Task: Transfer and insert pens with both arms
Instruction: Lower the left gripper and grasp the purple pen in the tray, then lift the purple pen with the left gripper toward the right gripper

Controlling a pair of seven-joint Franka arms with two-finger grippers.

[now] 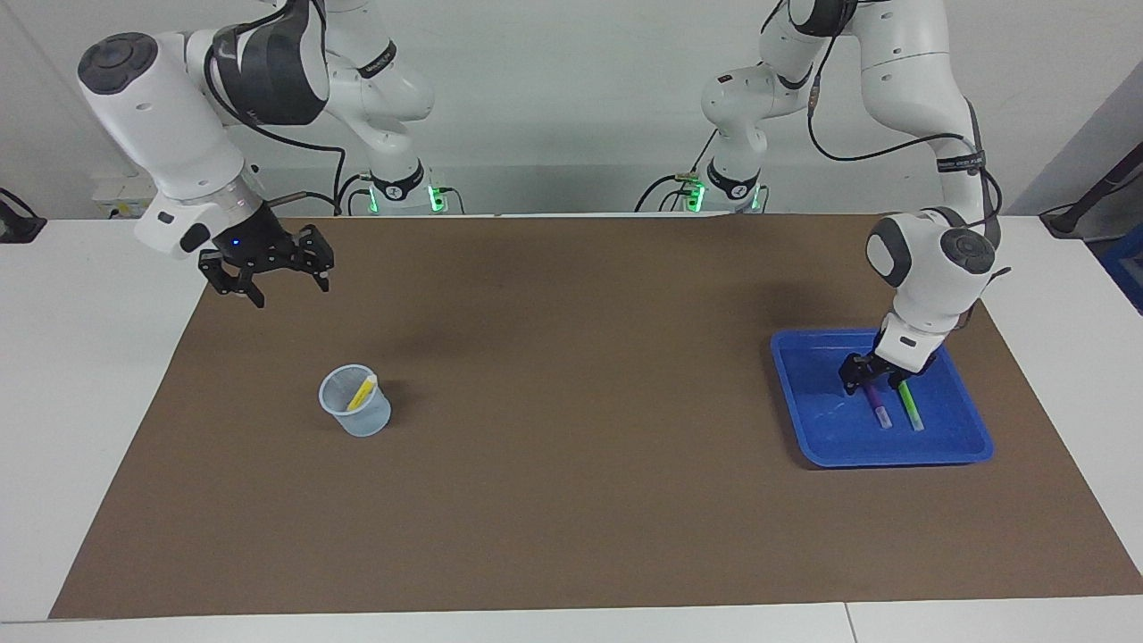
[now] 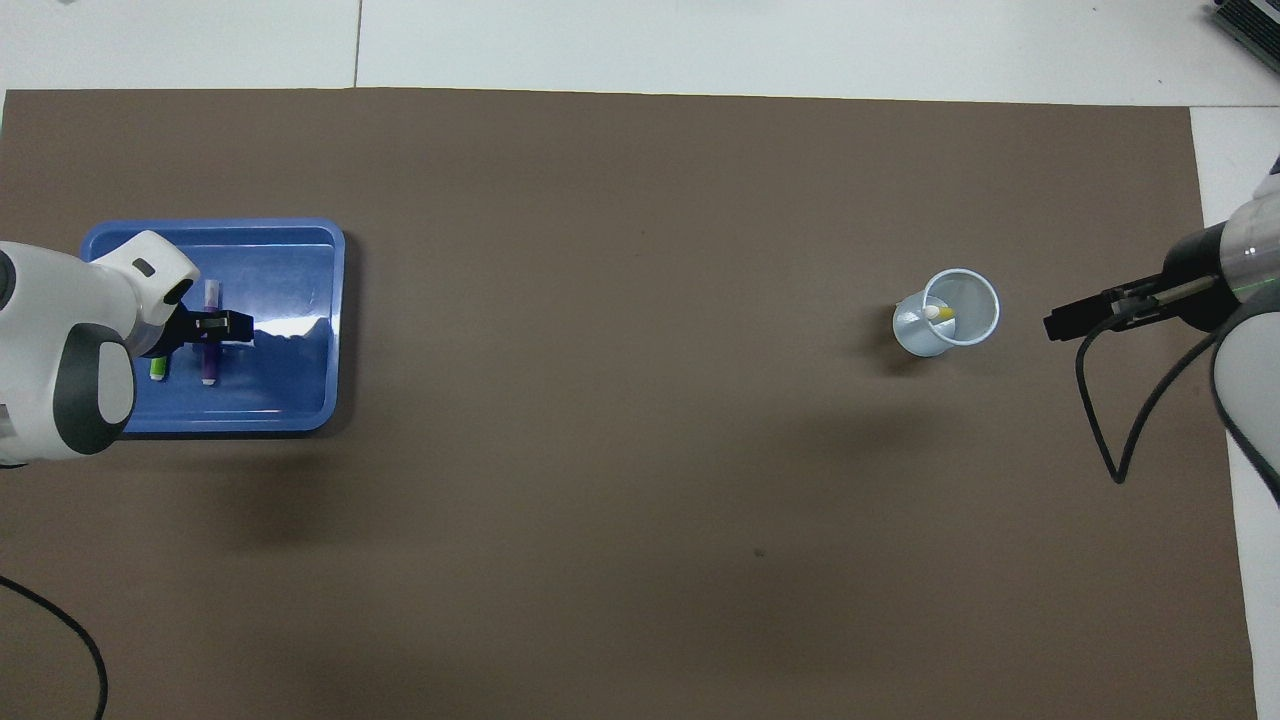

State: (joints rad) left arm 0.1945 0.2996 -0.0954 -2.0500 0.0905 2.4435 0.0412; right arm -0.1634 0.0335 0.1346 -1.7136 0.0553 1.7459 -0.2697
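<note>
Left gripper (image 1: pixel 864 382) is down in the tray (image 1: pixel 808 420), jaws straddling the purple pen (image 1: pixel 877 406) around its middle; whether a grip is made cannot be told. Right gripper (image 1: pixel 268 272) is parked wide open over the mat (image 1: pixel 571 500) near the mat's edge at the right arm's end, waiting.

Yellow pen (image 1: pixel 362 392) is already leaned in the cup (image 1: pixel 357 413). 2 pens are left in the tray.

Risks:
- Green pen (image 1: pixel 909 406) lies just beside the purple one, so a finger is likely to nudge or pinch it too.
- A grip near the middle may still let the pen tilt or swing on lift.
- The tray rim can be clipped if the lift is low.
- The cup looks light and may be tipped at insertion.

Room: the mat between tray and cup is bare, so the handover path is judged open.
</note>
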